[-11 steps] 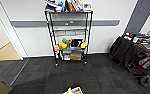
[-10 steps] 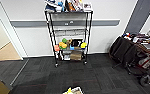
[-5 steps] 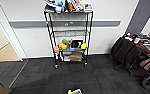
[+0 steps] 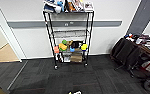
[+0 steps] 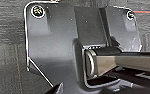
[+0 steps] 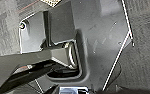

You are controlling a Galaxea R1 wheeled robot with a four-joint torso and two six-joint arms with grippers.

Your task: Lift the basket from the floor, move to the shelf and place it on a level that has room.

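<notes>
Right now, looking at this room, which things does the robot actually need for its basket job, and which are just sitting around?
Part of the job:
- the basket, just showing at the near edge of the head view
- the floor of dark carpet
- the shelf, against the wall
- the level, a bare middle tier

Just lying about:
- books and clutter on the top tier
- colourful toys on a lower tier
- dark bags at the right

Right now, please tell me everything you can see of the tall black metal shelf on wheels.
The tall black metal shelf stands upright on dark grey carpet, against a white wall. It has thin poles, small wheels and wire tiers. The top tier is crowded, the middle tier looks bare, and the lower tiers hold colourful items.
</notes>
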